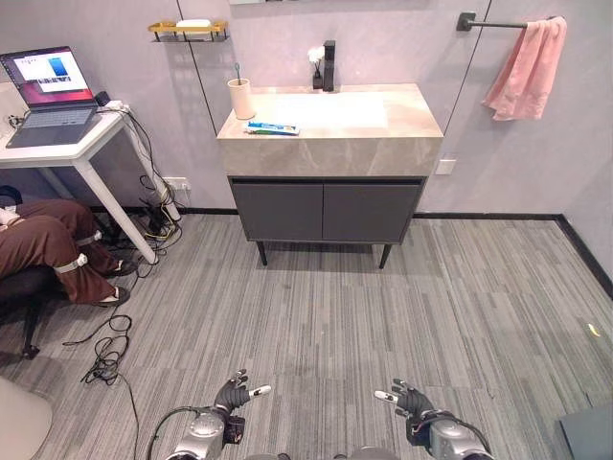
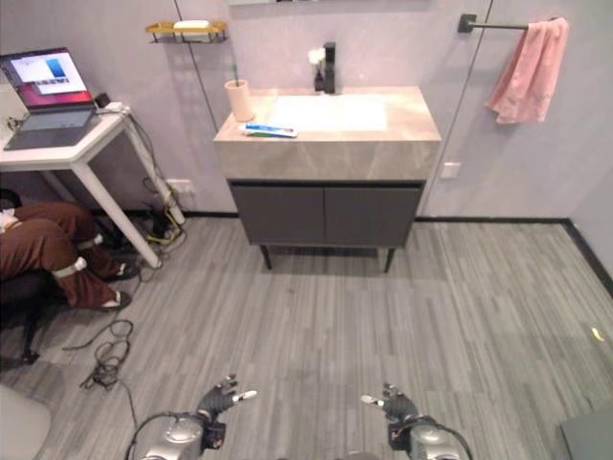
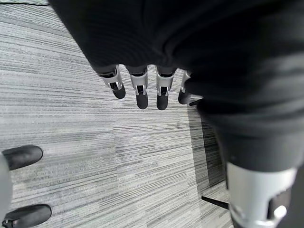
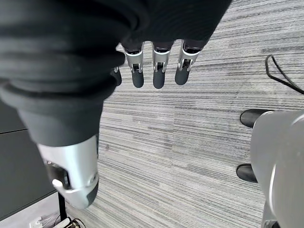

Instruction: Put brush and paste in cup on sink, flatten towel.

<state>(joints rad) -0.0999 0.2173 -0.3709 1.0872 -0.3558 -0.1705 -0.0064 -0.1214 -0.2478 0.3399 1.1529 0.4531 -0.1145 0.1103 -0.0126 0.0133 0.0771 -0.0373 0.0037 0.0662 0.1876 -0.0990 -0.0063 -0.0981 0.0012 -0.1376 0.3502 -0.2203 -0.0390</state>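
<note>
cup (image 1: 240,99) – 1 | toothbrush (image 1: 238,70) – 1 | toothpaste tube (image 1: 271,127) – 1 | pink towel (image 1: 527,69) – 1 | laptop (image 1: 50,96) – 1 | faucet (image 1: 329,65) – 1 | cabinet doors (image 1: 324,212) – 2

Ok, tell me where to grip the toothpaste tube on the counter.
Probably pinch the toothpaste tube across its middle, coming from above on the counter's front side. It lies flat along the counter front, right of the cup, its long sides free.
</note>
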